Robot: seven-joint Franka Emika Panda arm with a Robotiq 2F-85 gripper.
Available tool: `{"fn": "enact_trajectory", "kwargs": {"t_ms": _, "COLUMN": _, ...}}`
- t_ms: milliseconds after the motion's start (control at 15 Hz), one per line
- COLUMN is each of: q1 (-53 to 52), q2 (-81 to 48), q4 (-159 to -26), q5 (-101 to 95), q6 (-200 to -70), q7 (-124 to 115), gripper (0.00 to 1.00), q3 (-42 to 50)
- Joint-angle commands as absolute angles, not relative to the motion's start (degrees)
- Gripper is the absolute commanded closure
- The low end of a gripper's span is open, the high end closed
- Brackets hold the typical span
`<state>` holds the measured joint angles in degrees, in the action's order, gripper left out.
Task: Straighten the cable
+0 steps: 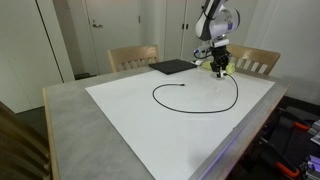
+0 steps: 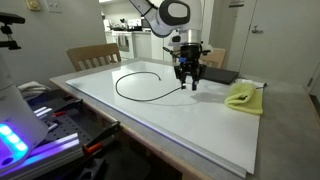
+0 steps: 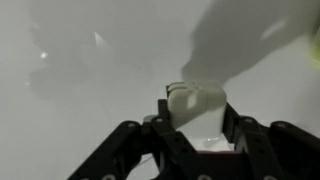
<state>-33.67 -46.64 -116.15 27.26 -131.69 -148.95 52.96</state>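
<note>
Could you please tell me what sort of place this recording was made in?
Probably a dining or break room used for robot trials: wooden chairs at a table, plain doors behind, and seemingly a kitchen beyond.

Table (image 1: 68, 120) bears white sheet (image 1: 150, 128); thereon cable (image 1: 154, 96), cloth (image 2: 243, 97).

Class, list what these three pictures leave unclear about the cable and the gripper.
- Whether the gripper holds the cable: too small to tell in both exterior views.
- The cable in the wrist view: too blurred to find.
</note>
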Motion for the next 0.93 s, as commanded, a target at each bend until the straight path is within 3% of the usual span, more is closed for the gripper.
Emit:
{"fn": "enact_trajectory", "kwargs": {"t_ms": 0, "q1": -27.6, "q2": -40.5, "q4": -117.9, "q5": 20.0, "q6": -134.2, "q7": -149.2, "gripper": 0.74, "q3": 47.5}}
{"fn": "enact_trajectory", "kwargs": {"t_ms": 267, "q1": -24.4, "q2": -40.0, "q4": -117.9, "q5": 21.0, "q6": -133.1, "q7": -146.7, "gripper": 0.74, "q3": 46.4}}
{"fn": "enact_trajectory", "kwargs": {"t_ms": 333, "q1": -18.3, "q2": -36.2, "q4": -118.1, "q5": 15.2, "q6": -134.3, "q7": -150.7, "gripper": 0.74, "q3": 41.0}}
{"fn": "enact_trajectory", "kwargs": {"t_ms": 400, "q1": -22.0, "q2": -39.0, "q4": -117.9, "q5": 20.8, "q6": -132.8, "q7": -147.1, "gripper": 0.74, "q3": 45.3}}
{"fn": "enact_trajectory", "kwargs": {"t_ms": 867, "q1": -21.1, "q2": -40.0, "q4": -118.8, "q5": 24.7, "q6": -132.8, "q7": -149.1, "gripper": 0.74, "q3": 47.5}}
